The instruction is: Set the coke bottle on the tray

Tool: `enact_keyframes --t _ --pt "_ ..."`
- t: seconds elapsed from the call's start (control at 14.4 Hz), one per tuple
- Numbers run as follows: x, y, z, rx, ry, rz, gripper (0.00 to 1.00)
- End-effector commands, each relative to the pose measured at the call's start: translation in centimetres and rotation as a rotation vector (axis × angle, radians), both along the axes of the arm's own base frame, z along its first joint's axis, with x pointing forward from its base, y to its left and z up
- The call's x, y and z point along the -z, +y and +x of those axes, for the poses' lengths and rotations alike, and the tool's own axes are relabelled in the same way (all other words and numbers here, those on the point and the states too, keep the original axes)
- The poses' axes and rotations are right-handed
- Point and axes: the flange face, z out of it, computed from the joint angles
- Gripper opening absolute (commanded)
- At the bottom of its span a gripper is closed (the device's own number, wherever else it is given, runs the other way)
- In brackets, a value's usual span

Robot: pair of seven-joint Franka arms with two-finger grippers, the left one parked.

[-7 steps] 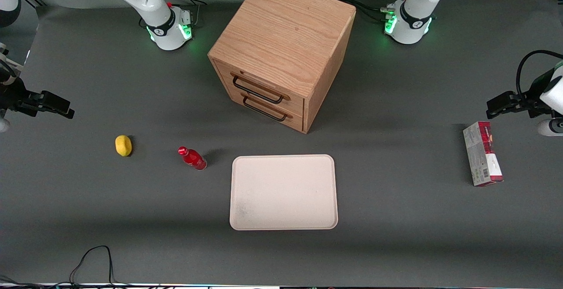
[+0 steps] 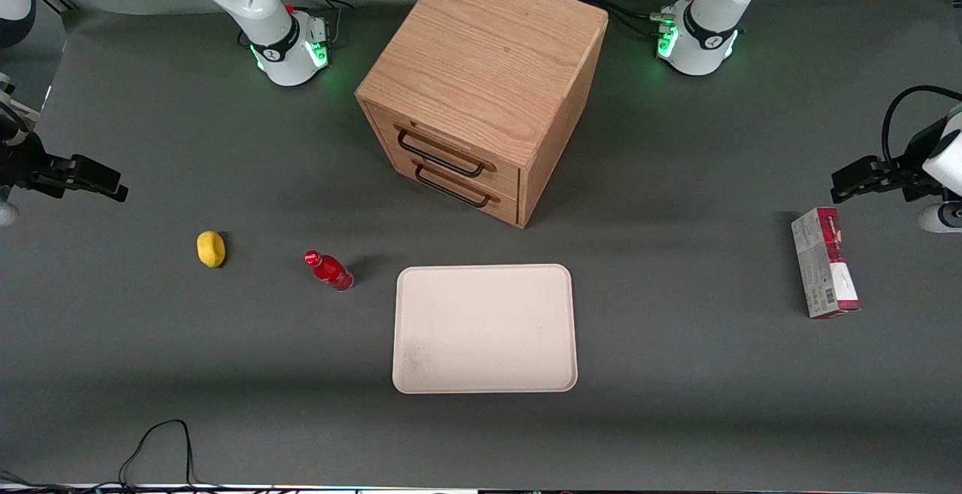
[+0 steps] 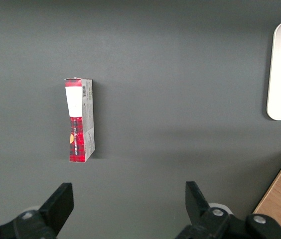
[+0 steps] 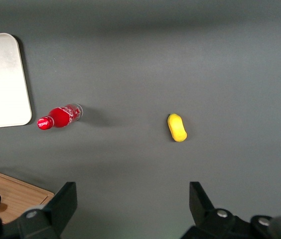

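Black and matte, the gripper (image 2: pixel 113 192) is hanging over the working arm's end of the dark grey table (image 2: pixel 676 374), well apart from everything lying on it. Its two fingers (image 4: pixel 63 201) are standing wide apart with only bare table showing between them, and they are holding nothing. In the front view the gripper is sitting so near the frame's edge that much of the wrist above it is being cut off, and in the right wrist view only the finger tips and part of the mount are showing.

The yellow lump (image 2: pixel 211 248) is lying nearest the gripper, on the table and nearer to the front camera than it. The coke bottle (image 2: pixel 328 270) is standing on the table between the yellow lump and the tray (image 2: pixel 485 328), just beside the tray's rim but not touching it. It is appearing tilted, its red cap pointing toward the yellow lump in the front view; whether it is truly upright or leaning is hard to tell from overhead. Its label is too small to read.

The tray is lying flat in front of the wooden drawer cabinet (image 2: pixel 481 80), nearer to the front camera than it; the right wrist view is catching only one end of it. A grey-and-red carton (image 2: pixel 824 262) is lying toward the parked arm's end of the table.
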Motion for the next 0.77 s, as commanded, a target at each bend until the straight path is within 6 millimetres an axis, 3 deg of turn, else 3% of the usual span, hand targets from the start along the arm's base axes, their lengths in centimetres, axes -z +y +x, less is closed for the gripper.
enact_keyframes --t 0.0,0.14,0.35,0.42,0.56,0.7 --pt "0.1 1.4 -0.1 -0.022 0.008 0.008 1.00" --pt "0.9 5.3 0.2 -0.063 0.022 0.009 1.00" --pt "2.8 13.2 0.5 -0.117 0.040 0.011 1.00" --pt "3.3 14.9 0.6 -0.131 0.034 0.011 1.00" --pt "3.9 17.6 0.7 -0.158 0.014 0.013 1.00" --pt "5.0 18.1 1.1 -0.164 0.022 0.016 1.00"
